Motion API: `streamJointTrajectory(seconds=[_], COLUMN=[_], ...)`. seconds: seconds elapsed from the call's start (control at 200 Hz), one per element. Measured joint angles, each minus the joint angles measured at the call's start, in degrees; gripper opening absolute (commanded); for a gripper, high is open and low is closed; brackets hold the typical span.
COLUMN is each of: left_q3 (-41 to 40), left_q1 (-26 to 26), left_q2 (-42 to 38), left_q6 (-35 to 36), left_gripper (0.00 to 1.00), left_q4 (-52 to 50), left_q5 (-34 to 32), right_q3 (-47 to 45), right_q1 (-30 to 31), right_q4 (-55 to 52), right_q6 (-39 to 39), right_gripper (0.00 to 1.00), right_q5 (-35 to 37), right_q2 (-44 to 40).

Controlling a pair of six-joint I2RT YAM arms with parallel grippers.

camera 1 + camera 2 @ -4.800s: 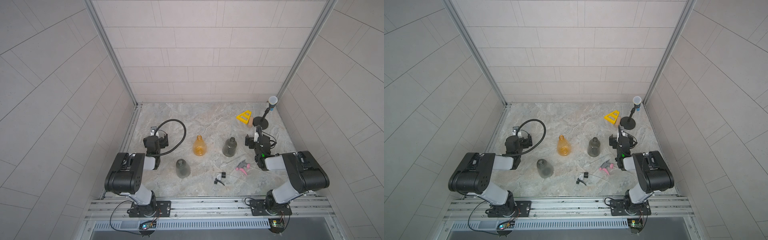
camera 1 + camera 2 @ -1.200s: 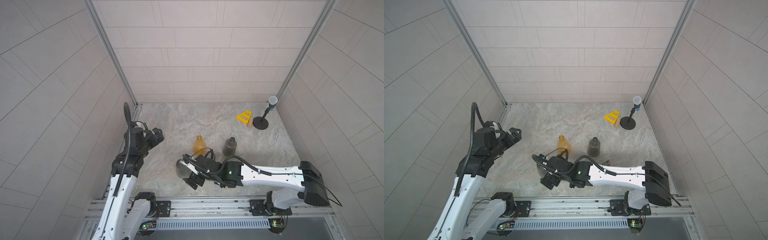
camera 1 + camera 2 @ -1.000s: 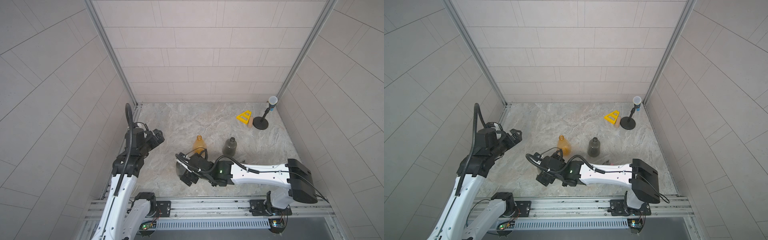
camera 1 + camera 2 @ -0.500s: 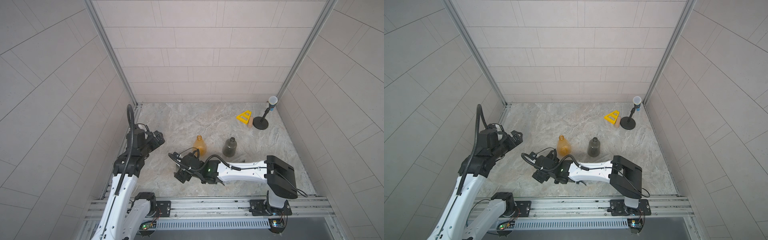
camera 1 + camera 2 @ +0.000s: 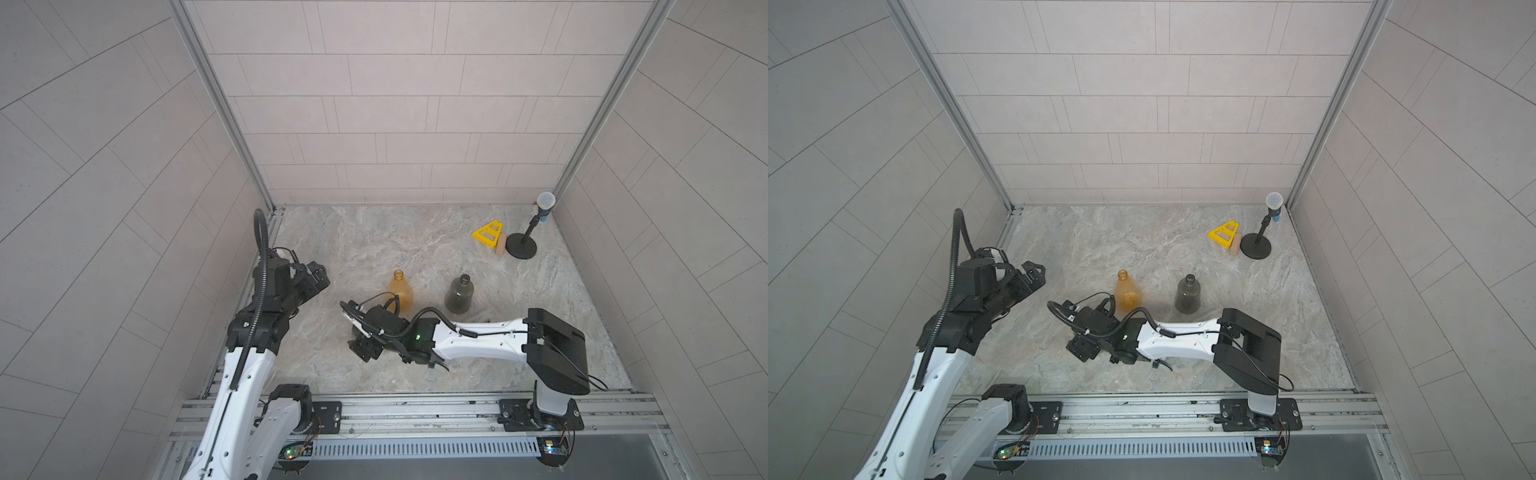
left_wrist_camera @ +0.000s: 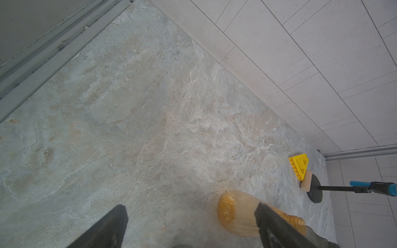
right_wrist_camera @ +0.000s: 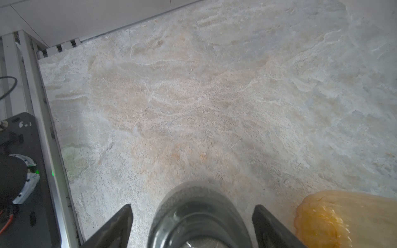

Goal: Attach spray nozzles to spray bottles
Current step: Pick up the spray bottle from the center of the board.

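Swung leftward since a second ago, right pincer (image 7: pixel 193 206) brackets grey bottle (image 7: pixel 199 221), jaws apart, apparently to steady it; left pincer (image 6: pixel 191 205) waits agape.

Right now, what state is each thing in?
amber bottle: upright, neck open, no nozzle.
far grey bottle: upright, no nozzle.
right claw: open, straddling near grey bottle, gaps both sides.
near grey bottle: not yet gripped.
left claw: open, empty, raised.
microphone stand: upright.

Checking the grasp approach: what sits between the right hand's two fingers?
The smoky grey translucent plastic bottle stands between the right hand's fingers, with a gap on each side; the right wrist view shows it.
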Motion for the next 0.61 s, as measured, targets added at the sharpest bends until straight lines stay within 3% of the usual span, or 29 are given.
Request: streamJointTrajectory(seconds=[0.205, 0.49, 0.605], left_q3=[0.00, -0.04, -0.28], left_q1=[0.00, 0.00, 0.00], left_q2=[0.00, 0.02, 0.00], left_q6=[-0.33, -0.39, -0.39], left_gripper=[1.00, 1.00, 1.00], left_q4=[0.02, 0.09, 0.24], left_q5=[0.20, 0.44, 0.48], right_q3=[-1.38, -1.49, -1.31], right_q1=[0.00, 0.00, 0.00], right_q4=[-0.09, 1.14, 1.70], right_q6=[0.26, 0.26, 0.24], right_gripper=[0.79, 0.84, 0.80], right_q5=[0.00, -0.66, -0.81], right_q2=[1.31, 1.36, 1.62])
